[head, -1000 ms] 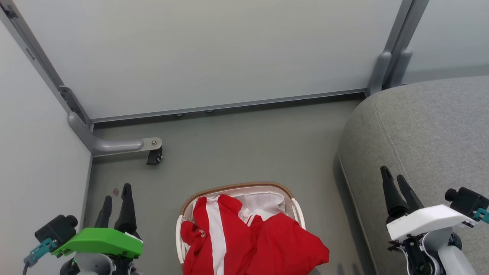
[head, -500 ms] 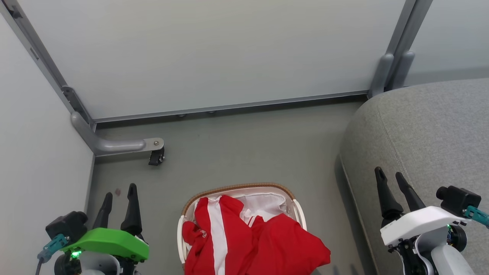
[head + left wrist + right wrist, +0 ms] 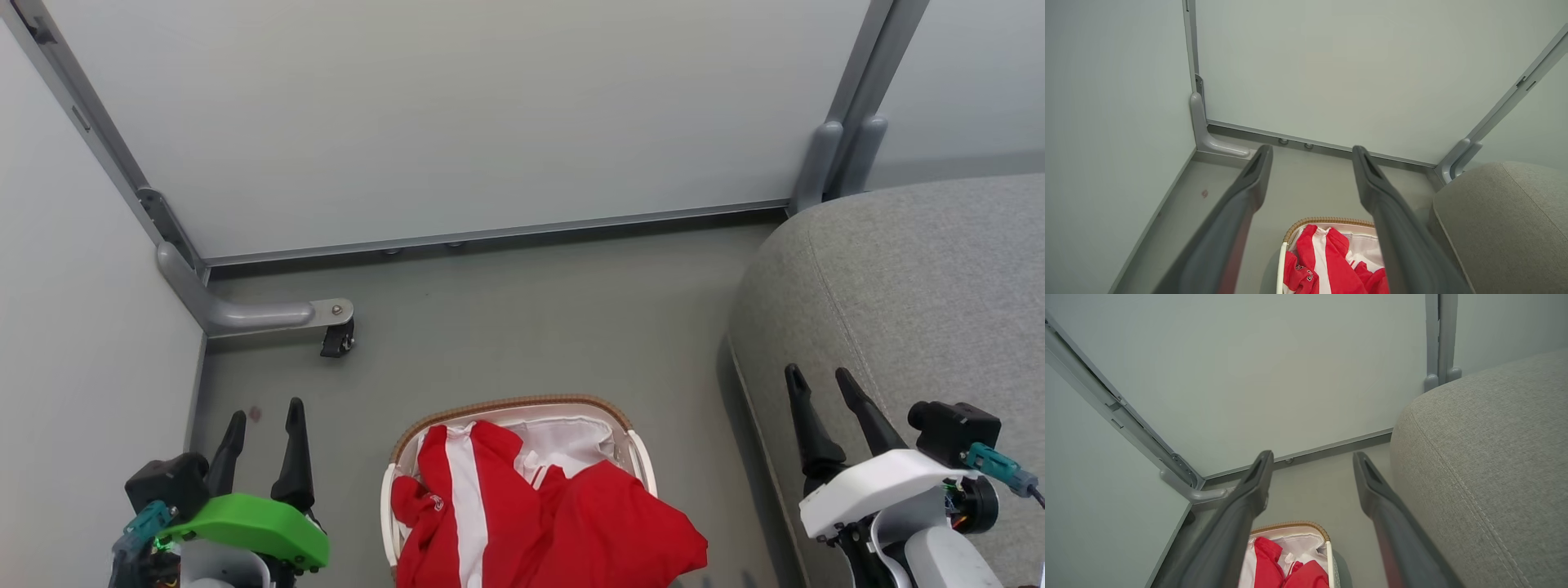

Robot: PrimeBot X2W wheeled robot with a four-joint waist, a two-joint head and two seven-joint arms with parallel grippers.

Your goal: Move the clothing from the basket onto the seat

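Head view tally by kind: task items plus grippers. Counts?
clothing: 1, red, in the basket
basket: 1
seat: 1
grippers: 2, left gripper and right gripper, fingers open
total: 5

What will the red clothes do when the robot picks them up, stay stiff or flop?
Probably flop: the clothing lies crumpled in folds and spills over the basket rim. It looks like thin fabric, so likely light. Pinched at one spot, the rest would probably dangle.
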